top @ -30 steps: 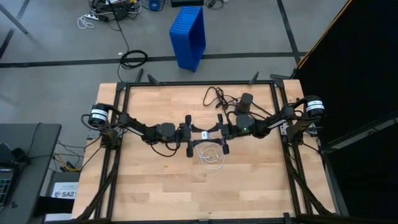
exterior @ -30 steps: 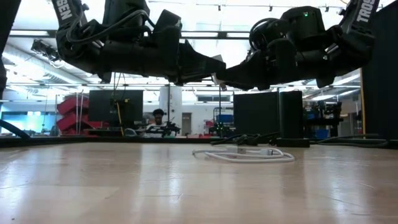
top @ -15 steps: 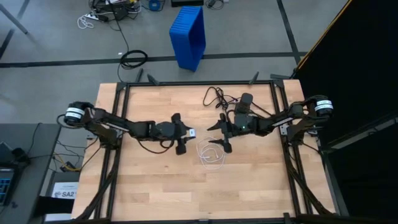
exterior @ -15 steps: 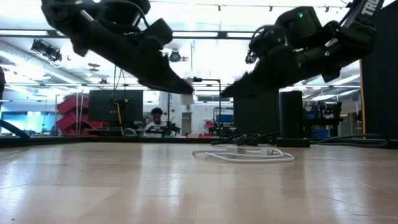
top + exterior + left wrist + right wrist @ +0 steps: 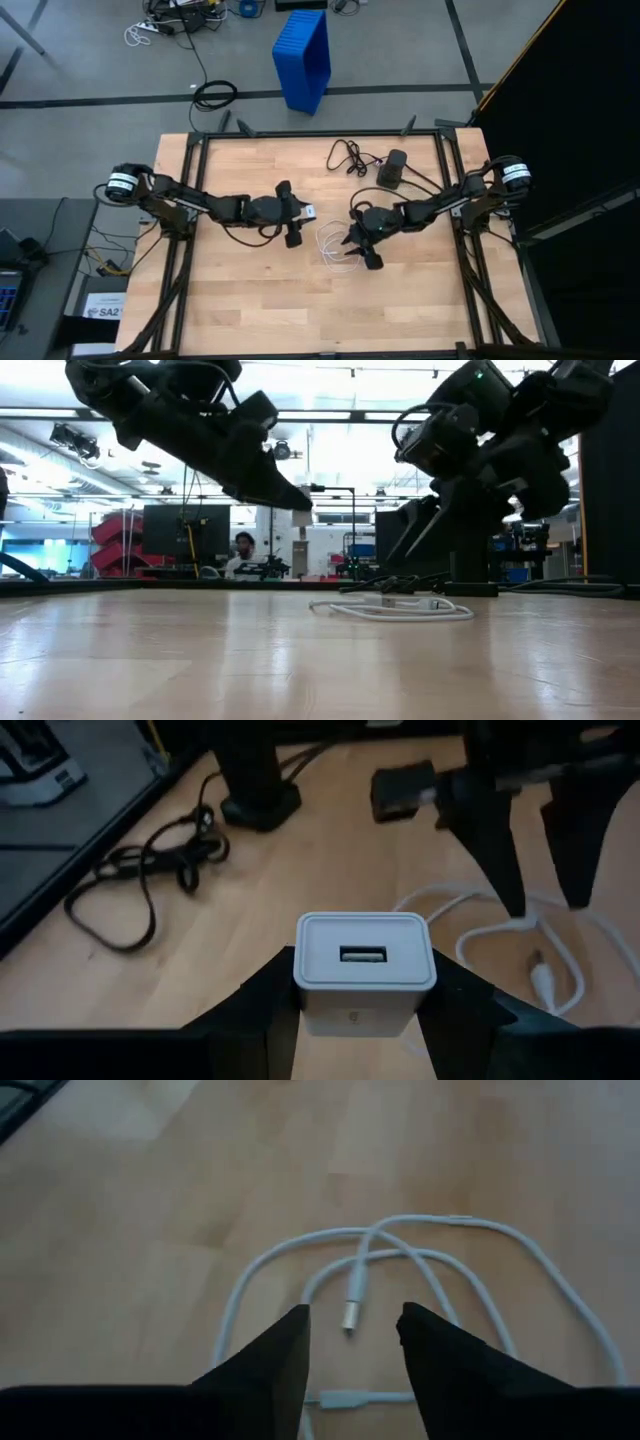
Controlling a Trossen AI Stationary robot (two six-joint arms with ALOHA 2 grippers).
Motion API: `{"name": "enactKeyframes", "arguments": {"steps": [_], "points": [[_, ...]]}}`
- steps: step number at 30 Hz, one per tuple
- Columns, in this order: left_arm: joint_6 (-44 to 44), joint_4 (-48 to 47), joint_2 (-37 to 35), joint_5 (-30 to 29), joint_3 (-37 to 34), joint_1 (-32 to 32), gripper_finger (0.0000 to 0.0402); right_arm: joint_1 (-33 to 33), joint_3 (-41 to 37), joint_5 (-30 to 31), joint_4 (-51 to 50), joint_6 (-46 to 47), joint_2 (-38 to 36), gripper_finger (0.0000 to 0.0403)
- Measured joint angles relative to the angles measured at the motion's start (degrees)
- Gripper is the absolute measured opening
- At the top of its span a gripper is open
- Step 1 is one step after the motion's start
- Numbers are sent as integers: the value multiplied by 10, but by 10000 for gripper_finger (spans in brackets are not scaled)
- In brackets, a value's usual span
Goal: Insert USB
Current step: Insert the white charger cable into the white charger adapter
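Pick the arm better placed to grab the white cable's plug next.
Right. Its open tool hangs directly over the coiled thin white cable's plug, while the left tool already holds the white USB charger block.

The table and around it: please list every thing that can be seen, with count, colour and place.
USB cable: one, white, looped on the table, under the right gripper.
Charger block: one, white, held in the left gripper, above the table.
Adapter box: one, black, far side of the table, with a thin black cord.
Crate: one, blue, on the floor beyond the table.
Table: one, light wood.
Left gripper: shut on the charger block.
Right gripper: fingers open, over the cable's plug.
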Motion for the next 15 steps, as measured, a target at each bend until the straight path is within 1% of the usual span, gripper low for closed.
{"name": "enactKeyframes", "arguments": {"steps": [3, 7, 11, 15], "points": [[0, 9, 0, 7, 0, -3, 143, 10, 10, 7, 4, -1, 5, 119], [0, 11, 0, 8, 0, -6, 143, 17, 21, 39, 6, -6, 33, 121], [0, 11, 0, 8, 0, -10, 143, 16, 40, 41, 3, -5, 80, 126], [-2, 5, 0, 8, 1, -11, 143, 16, 65, 42, 1, -2, 104, 128]]}}
